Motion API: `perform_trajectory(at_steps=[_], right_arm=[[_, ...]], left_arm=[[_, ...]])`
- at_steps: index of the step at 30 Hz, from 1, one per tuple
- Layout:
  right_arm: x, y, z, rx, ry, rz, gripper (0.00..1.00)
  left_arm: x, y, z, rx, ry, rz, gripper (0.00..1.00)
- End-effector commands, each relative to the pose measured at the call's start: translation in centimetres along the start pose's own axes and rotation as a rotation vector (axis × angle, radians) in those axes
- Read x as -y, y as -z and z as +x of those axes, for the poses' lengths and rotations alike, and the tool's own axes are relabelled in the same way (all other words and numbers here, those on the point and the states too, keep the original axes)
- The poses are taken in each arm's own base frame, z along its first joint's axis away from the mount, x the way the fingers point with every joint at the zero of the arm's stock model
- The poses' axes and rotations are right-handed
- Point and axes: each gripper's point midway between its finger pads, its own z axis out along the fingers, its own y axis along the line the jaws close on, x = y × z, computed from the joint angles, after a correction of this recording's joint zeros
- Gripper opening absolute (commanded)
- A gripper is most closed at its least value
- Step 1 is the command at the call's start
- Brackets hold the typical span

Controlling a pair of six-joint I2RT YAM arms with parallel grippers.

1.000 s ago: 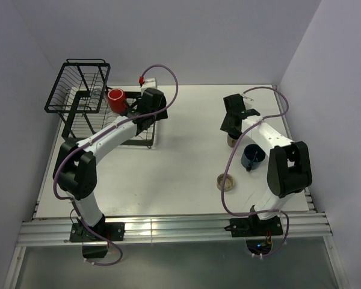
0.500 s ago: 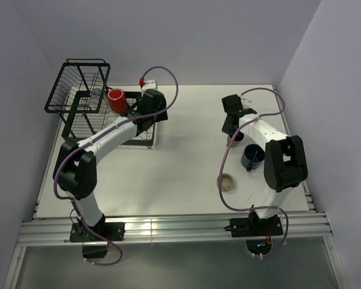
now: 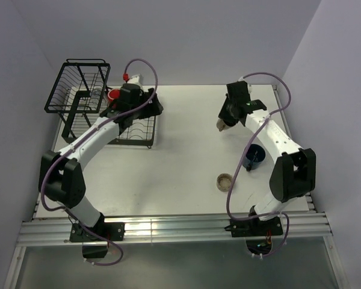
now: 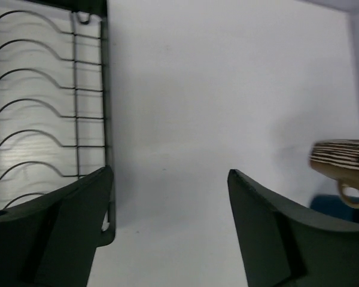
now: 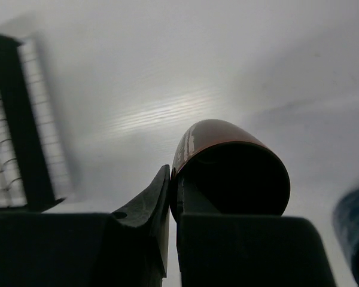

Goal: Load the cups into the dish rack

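My right gripper (image 3: pixel 224 120) is shut on the rim of the tan cup (image 3: pixel 221 125) and holds it tilted above the table. In the right wrist view one finger is inside the cup's dark mouth (image 5: pixel 227 173) and one outside. My left gripper (image 3: pixel 149 105) is open and empty over the right edge of the dish rack (image 3: pixel 78 90); its tray wires show in the left wrist view (image 4: pixel 42 119). The red mug (image 3: pixel 113 94) sits at the rack, partly hidden by my left wrist. The clear glass (image 3: pixel 95 93) is in the rack. The dark blue mug (image 3: pixel 253 156) and the low beige cup (image 3: pixel 225 180) stand on the table.
A striped beige cup (image 4: pixel 341 164) with dark blue below it shows blurred at the right edge of the left wrist view. The rack's corner (image 5: pixel 12 119) and the blue mug (image 5: pixel 354 236) frame the right wrist view. Walls close in left, back and right.
My right gripper closed on the tan cup and lifted it off the table, up and slightly left. My left wrist turned and now partly hides the red mug, which stays at the rack.
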Motion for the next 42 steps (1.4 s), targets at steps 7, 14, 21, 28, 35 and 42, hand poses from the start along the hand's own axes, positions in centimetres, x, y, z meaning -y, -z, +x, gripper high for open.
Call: perform_trajectory(at_steps=[7,14,21,28,35,42], right_arm=[[-14.7,9.7,-3.9,0.086,-0.008,-0.704,0.0],[-20.3,16.0,-4.8,0.087,-0.052,-1.142,0.0],[-22.0,18.4,-4.2,-0.006,-0.137,-1.363,0.0],[-22.2,19.3,-3.6,-0.045,-0.162,-1.459,0.0],[-22.4,19.1,-2.8,-0.064,-0.17,-1.466,0.0],[-22.8,18.8,-2.2,-0.079,-0.159,-1.462,0.0]], left_arm=[[7.4,6.8,-2.6,-0.063,0.192,0.696,0.95],[8.5,7.2,-1.9,-0.11,0.228,0.814,0.97],[9.2,7.6,-2.4,-0.103,0.254,0.868,0.97],[10.3,8.8,-3.5,-0.074,0.266,0.954,0.98],[10.4,9.0,-3.5,-0.074,0.299,0.973,0.97],[10.4,9.0,-3.5,-0.07,0.311,0.981,0.95]])
